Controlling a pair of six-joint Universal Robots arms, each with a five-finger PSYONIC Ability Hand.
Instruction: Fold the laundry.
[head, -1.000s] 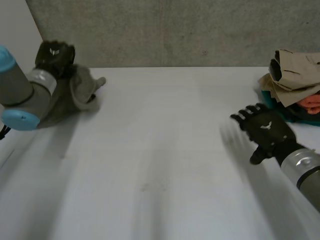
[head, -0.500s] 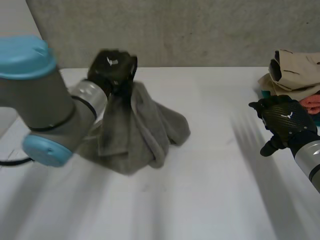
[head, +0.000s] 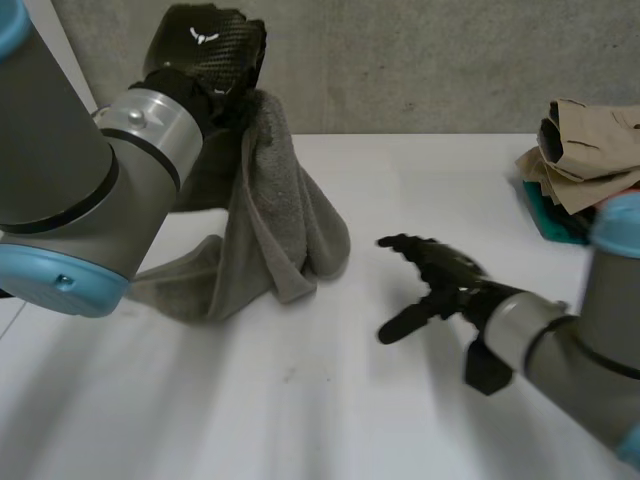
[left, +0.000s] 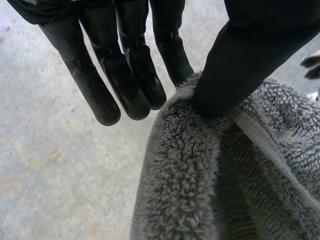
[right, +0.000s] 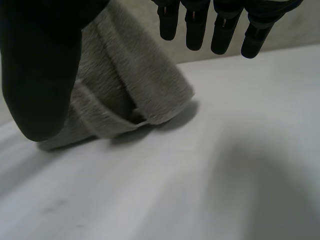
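Pinching the grey towel (head: 275, 220) by its hemmed edge, my left hand (head: 205, 45) is clamped on it. The thumb presses the terry against one fingertip, and the other fingers (left: 100, 90) stand straight alongside, off the cloth. The hand is raised, so the towel hangs from it in a long drape. Its lower folds lie bunched on the table (head: 330, 400) beneath.

My right hand (head: 445, 280) is spread wide, thumb well apart from the fingers, and holds nothing. It hovers low over the table with its fingertips pointing at the drape, near it but not touching.

I judge the towel to be thick looped terry: soft and limp, with no stiffness to keep a shape. It looks heavy enough for cloth to drag on a shallow pinch. The loops should give good friction, so I expect little slipping, and nothing here can break.

The flat woven hem is the firmest part and, I think, the best place to grip. My left pinch sits at the very edge, so a deeper bite would be safer.

For my right hand I would follow that hem down from the left hand to the next corner. I cannot pick that corner out in the bunched folds, though. A pile of other laundry (head: 585, 160) lies well apart, beyond my right arm.
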